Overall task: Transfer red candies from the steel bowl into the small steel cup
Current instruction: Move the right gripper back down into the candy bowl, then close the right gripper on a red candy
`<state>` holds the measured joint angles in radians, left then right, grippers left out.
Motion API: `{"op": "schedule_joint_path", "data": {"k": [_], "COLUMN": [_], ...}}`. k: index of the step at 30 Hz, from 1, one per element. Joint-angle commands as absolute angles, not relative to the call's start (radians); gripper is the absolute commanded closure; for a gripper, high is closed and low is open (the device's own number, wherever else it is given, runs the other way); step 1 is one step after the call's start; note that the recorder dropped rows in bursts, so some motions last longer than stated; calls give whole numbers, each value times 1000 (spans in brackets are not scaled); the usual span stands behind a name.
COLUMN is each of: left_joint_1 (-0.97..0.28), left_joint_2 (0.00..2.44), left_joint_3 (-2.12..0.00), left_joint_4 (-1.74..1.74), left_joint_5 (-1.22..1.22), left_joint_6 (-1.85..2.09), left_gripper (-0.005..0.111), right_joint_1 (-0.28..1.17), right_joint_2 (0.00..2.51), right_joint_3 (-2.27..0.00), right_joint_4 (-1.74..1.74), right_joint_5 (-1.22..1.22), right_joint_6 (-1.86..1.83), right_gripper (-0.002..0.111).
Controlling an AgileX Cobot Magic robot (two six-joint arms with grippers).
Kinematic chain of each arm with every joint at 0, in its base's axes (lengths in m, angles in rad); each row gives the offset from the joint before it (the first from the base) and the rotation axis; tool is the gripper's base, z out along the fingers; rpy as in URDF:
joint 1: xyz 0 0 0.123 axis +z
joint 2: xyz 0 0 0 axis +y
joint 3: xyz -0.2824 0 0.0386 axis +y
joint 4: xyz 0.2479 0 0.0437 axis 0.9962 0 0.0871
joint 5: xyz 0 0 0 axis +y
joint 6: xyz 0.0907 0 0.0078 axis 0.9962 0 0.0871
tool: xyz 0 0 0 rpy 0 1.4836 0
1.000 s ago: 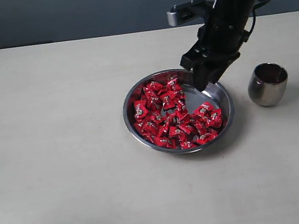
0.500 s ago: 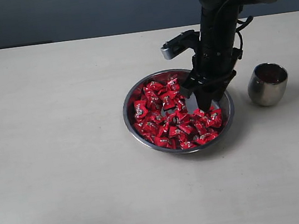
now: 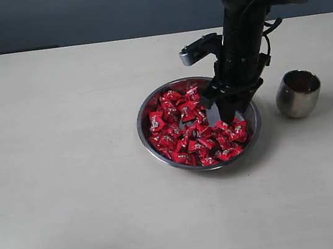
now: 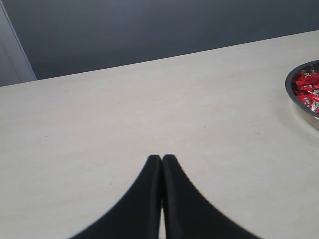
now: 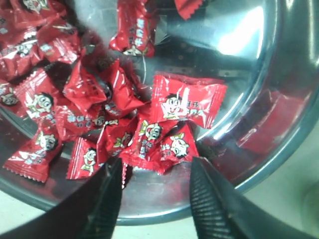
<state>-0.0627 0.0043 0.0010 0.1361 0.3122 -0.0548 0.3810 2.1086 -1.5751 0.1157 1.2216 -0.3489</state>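
Note:
The steel bowl (image 3: pixel 254 125) sits mid-table, holding many red candies (image 3: pixel 183 131). The small steel cup (image 3: pixel 298 93) stands to its right, apart from it. My right gripper (image 3: pixel 227 117) points down into the bowl's right side, open, its fingertips still above the candies. In the right wrist view the right gripper (image 5: pixel 155 174) straddles bare bowl floor, with red candies (image 5: pixel 162 142) just beyond the tips and the bowl wall (image 5: pixel 259 74) behind. The left gripper (image 4: pixel 162 159) is shut and empty over bare table; the bowl rim (image 4: pixel 294 102) shows at the edge of that view.
The pale table (image 3: pixel 68 177) stretches wide to the left and front of the bowl. A dark wall runs behind the table's far edge (image 3: pixel 79 43).
One second ago the right arm was tilted above the bowl's far right rim; it swung upright and lowered over the bowl. Over the last half second nothing visibly moved.

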Motion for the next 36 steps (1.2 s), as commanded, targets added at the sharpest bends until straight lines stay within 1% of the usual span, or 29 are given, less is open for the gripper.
{"op": "schedule_joint_path", "data": {"k": [1,12,25,28,31,34,36], "left_joint_1": [-73,-73,-73,-73,-73,-73,-73], "left_joint_2": [0,0,0,0,0,0,0], "left_joint_3": [0,0,0,0,0,0,0], "left_joint_4": [136,136,136,136,136,136,136], "left_joint_5": [309,309,309,309,309,309,309], "left_joint_6": [-60,-60,-60,-60,-60,-60,-60], "left_gripper": [106,106,106,106,106,106,106], "right_joint_1": [379,379,379,379,379,379,379], "right_joint_2": [2105,2176,2205,2217,2236,2238,2236], "right_joint_3": [-1581,-1581,-1581,-1581,-1581,-1581,-1581], "right_joint_4": [100,77,41,36,36,9,0], "right_joint_5": [1216,1217,1206,1211,1219,1213,1214], "right_joint_6": [-335,-311,-297,-295,-295,-295,-295], "right_gripper": [65,65,65,70,78,79,88]}}
